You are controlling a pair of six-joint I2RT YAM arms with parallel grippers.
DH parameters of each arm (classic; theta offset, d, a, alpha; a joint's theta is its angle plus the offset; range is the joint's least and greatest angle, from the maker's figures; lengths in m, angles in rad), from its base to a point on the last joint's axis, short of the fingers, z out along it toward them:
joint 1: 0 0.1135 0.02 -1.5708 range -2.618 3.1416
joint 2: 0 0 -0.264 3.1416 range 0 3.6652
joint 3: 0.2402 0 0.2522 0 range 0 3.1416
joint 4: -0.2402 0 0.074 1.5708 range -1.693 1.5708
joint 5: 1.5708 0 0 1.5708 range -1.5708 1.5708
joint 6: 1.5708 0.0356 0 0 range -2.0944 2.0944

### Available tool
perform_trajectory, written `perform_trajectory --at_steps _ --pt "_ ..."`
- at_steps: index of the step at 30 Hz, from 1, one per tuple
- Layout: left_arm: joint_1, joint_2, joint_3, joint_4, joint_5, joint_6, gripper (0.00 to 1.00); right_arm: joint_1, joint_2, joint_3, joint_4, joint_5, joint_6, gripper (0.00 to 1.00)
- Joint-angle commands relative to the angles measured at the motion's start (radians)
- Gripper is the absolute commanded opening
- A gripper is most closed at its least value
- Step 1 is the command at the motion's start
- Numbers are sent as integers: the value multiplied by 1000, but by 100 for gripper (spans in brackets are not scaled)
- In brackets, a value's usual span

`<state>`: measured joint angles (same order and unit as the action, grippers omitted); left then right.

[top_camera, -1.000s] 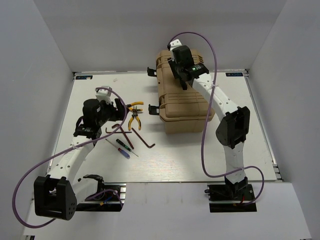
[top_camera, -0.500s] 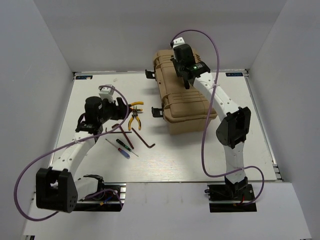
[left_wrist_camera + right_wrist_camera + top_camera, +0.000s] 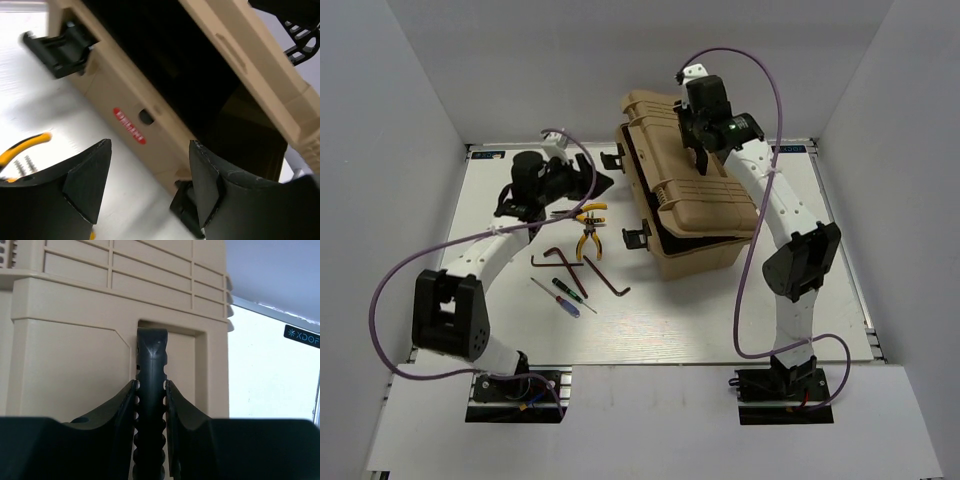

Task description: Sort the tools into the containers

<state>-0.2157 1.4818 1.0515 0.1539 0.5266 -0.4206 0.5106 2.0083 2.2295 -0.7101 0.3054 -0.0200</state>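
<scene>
White table (image 3: 720, 320) between grey walls, seen from above: the toolbox (image 3: 705, 252) sits right of centre, its lid (image 3: 705, 195) tilted part-way open; the right gripper (image 3: 703, 150) is at the lid's top and the left gripper (image 3: 590, 185) hovers just beside the box's left side; pliers (image 3: 588, 238), hex keys (image 3: 556, 256) and screwdrivers (image 3: 566, 292) lie on the table left of the box, apart from both grippers. Left wrist view adds what the top hides: the left gripper (image 3: 149, 150) has its fingers (image 3: 85, 180) spread wide and empty, facing the dark gap under the lid (image 3: 240, 55), with a red label (image 3: 129, 125), a black latch (image 3: 62, 45) and one yellow pliers (image 3: 25, 147) grip in sight. Right wrist view shows the right gripper (image 3: 151, 385) clamped tight on the black handle (image 3: 151, 352) against the ribbed lid (image 3: 75, 350).
</scene>
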Motion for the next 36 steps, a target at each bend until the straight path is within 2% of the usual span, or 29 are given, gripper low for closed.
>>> perform_trajectory --at_steps 1,10,15,17,24,36 --pt "-57 75 86 -14 -16 -38 73 -40 -171 139 193 35 38 0" --pt "-221 276 290 -149 -155 -47 73 -127 -186 141 186 2 95 0" --pt "-293 345 399 -324 -324 14 73 -175 -194 127 158 -40 146 0" --pt "-318 359 429 -364 -388 23 70 -188 -200 131 150 -74 176 0" --pt "-340 379 450 -444 -488 46 68 -280 -252 105 139 -124 212 0" --pt "-340 379 450 -462 -530 37 65 -544 -402 -192 239 -276 276 0"
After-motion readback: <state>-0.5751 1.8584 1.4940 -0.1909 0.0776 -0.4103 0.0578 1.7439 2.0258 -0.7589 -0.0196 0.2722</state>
